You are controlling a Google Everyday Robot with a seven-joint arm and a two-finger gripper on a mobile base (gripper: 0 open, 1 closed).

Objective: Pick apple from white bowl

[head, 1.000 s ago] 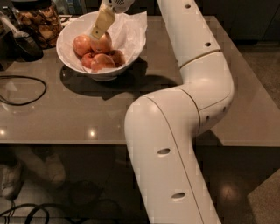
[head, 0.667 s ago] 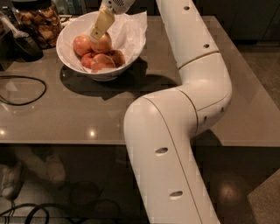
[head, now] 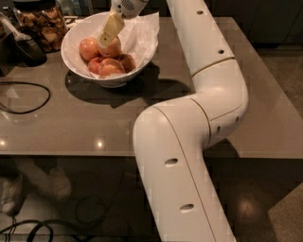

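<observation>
Your scene is dim; the white bowl (head: 75, 38) shadows the table (head: 71, 127) toward 4 o'clock, glare spots at 8 o'clock, the gripper (head: 103, 43) lit at 11 o'clock.

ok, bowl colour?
Bowl is white, seen in the camera view; the hand is down inside it at the apples.

Arm (head: 189, 142): glossy white shell. Thick round tubular links, bulbous elbow housing. Thin dark seam lines ring shell at joints, one across upper link, one curving round elbow. Small dark oval recesses dotted along links, two on lower link, others on elbow and upper link. Soft light reflections on shell.

Wrist housing (head: 127, 5): white, grey speckled patch, cut by top edge of view.

Gripper (head: 108, 35): pale cream-yellow, flat, tapering. Located upper left, reaching down inside white bowl (head: 112, 80).
</observation>
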